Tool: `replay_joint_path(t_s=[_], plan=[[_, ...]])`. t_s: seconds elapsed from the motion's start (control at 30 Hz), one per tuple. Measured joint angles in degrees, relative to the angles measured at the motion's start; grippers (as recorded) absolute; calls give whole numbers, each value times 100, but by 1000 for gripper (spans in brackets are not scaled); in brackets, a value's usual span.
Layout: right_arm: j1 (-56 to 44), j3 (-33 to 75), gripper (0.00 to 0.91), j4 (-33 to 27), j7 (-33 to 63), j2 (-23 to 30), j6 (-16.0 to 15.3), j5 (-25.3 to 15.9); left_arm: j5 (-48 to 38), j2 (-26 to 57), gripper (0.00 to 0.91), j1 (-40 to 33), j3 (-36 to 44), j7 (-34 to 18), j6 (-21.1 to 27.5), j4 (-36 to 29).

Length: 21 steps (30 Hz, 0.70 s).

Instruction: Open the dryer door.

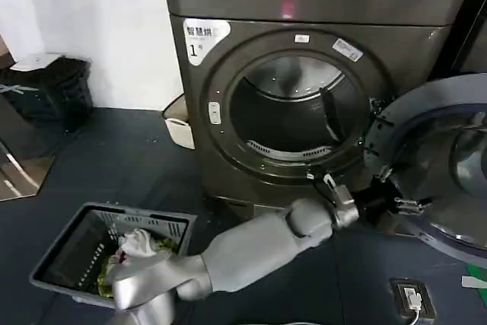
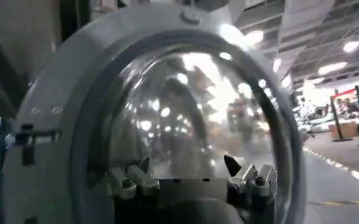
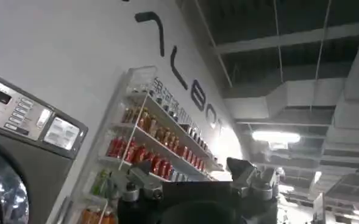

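The dryer (image 1: 228,58), dark grey with a white sticker marked "1", has its round drum opening (image 1: 297,108) uncovered. The dryer door (image 1: 415,123) is swung wide to the right, and its grey inner face and domed glass (image 2: 185,103) are turned towards me. My left arm reaches across from lower left, and my left gripper (image 1: 402,205) is at the door's lower inner edge. In the left wrist view my left gripper (image 2: 188,167) is open, close in front of the glass, with nothing between its fingers (image 2: 233,164). My right gripper (image 3: 191,171) is open and empty, pointing up at a wall.
A grey laundry basket (image 1: 53,264) with clothes stands on the floor at lower left. A black bin (image 1: 53,89) stands by the left wall, a white object (image 1: 179,123) sits beside the dryer, and a small device (image 1: 411,294) lies on the floor. Another machine (image 3: 21,146) and bottle shelves (image 3: 142,140) are near my right gripper.
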Motion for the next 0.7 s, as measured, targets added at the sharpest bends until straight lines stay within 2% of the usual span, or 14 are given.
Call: replay_joint_path(t_s=[0.1, 0.27, 0.53, 0.7], plan=[[5, -9, 907, -1, 0, -16, 5, -1, -208, 0, 907, 18, -18, 88, -223, -197], [8, -10, 907, 1, -3, -69, 5, -3, -363, 74, 907, 144, 79, 6, -187, -654], [85, 17, 907, 84, -5, -76, 0, -147, -250, 1407, 907, 280, 18, -2, -226, -1569], [123, 80, 907, 185, 190, -74, -177, -120, -396, 2389, 907, 423, -143, 25, -7, -2372]])
